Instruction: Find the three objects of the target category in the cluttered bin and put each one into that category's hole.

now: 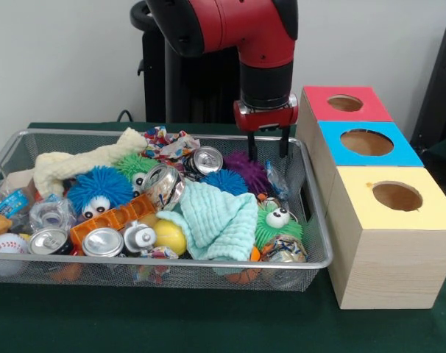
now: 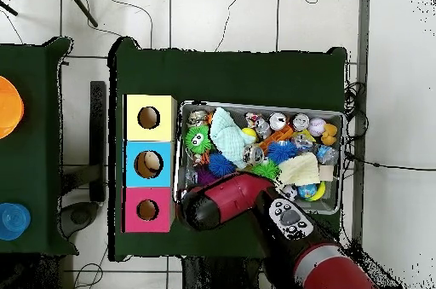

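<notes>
Arm point(image 2: 247, 205) over bin's point(image 2: 336, 162) corner

Thick red arm point(image 1: 238, 29) with black joints, ending in a red-collared wrist (two dark prongs below).

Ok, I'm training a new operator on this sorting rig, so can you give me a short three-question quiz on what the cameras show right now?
1. True or false: the gripper hangs over the end of the wire bin nearest the boxes.
2. From the front view, which box top lies closest to the camera? A) red box B) blue box C) yellow box
3. Fill in: the mint green cloth lies beside a green fuzzy toy with googly ____.

Key:
1. True
2. C
3. eyes
</notes>
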Robot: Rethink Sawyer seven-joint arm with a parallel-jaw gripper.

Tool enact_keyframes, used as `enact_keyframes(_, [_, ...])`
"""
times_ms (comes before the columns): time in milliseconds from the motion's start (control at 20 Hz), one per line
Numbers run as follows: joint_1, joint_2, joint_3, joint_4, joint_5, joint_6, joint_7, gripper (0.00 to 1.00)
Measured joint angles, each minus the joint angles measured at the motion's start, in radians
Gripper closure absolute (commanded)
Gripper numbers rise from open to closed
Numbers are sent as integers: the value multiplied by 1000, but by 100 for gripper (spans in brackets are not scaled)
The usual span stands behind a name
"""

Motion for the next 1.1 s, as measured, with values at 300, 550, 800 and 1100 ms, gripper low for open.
enact_keyframes(300, [0, 9, 0, 0, 0, -1, 0, 0])
enact_keyframes(550, [0, 9, 0, 0, 0, -20, 0, 0])
enact_keyframes(800, [0, 10, 0, 0, 0, -32, 0, 0])
enact_keyframes(1100, [0, 23, 0, -1, 0, -36, 0, 0])
